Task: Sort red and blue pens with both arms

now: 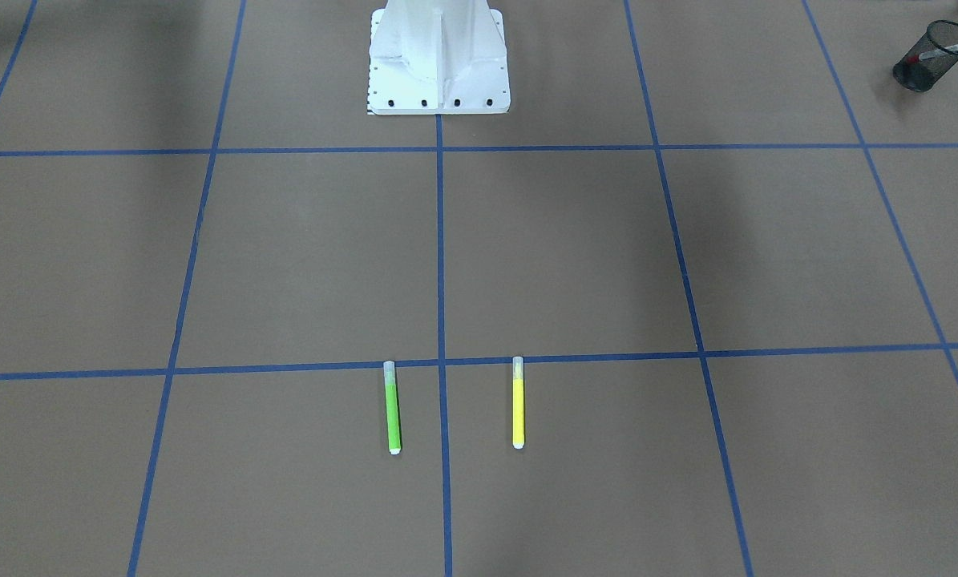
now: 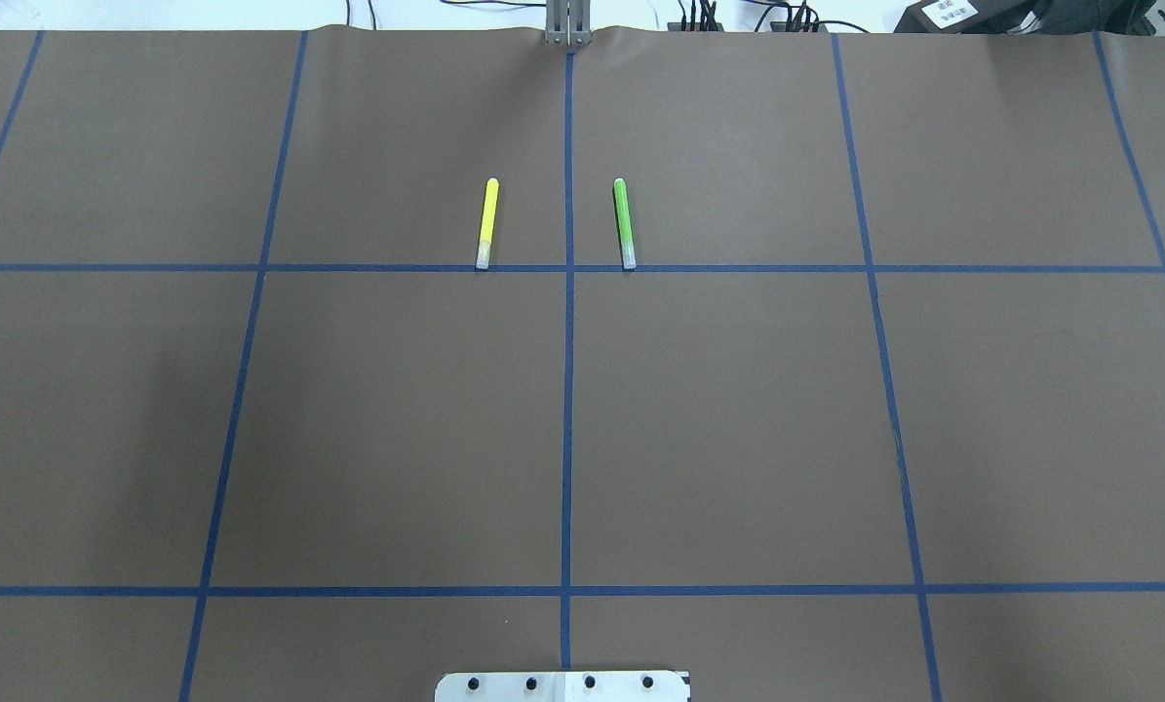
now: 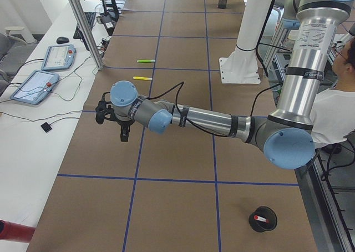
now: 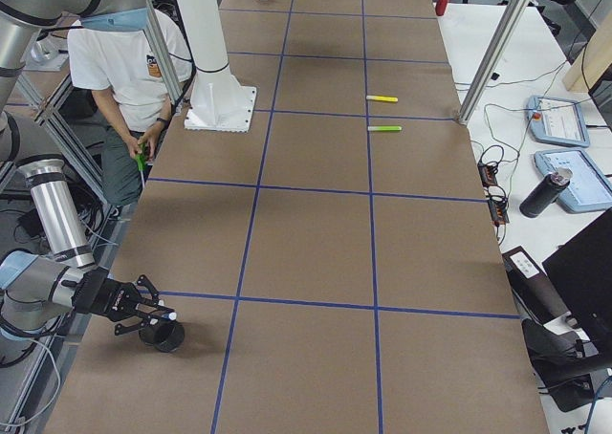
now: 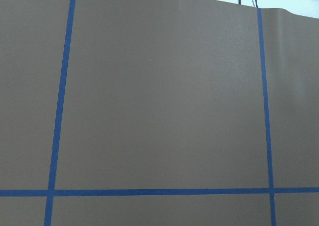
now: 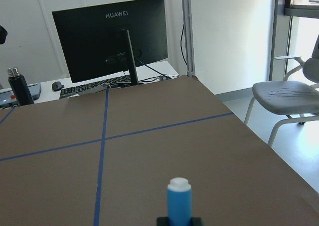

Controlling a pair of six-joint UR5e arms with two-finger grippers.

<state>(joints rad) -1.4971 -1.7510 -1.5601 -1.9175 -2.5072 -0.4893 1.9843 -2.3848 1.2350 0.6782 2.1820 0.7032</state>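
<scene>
Brown paper crossed by blue tape covers the table (image 2: 738, 409). The left arm (image 3: 205, 119) reaches out almost level over it, and its left gripper (image 3: 108, 114) shows only from the side, wide open. The right arm (image 4: 48, 262) is folded low at the table's corner, and the right gripper (image 4: 153, 313), largely cut off in its wrist view, clamps the blue pen (image 6: 179, 198) over a black cup (image 4: 164, 336). The red pen (image 1: 943, 51) leans in a mesh cup (image 1: 919, 72) at the opposite end.

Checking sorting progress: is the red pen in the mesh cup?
In: the red pen leans inside the mesh cup, cap above the rim.
</scene>
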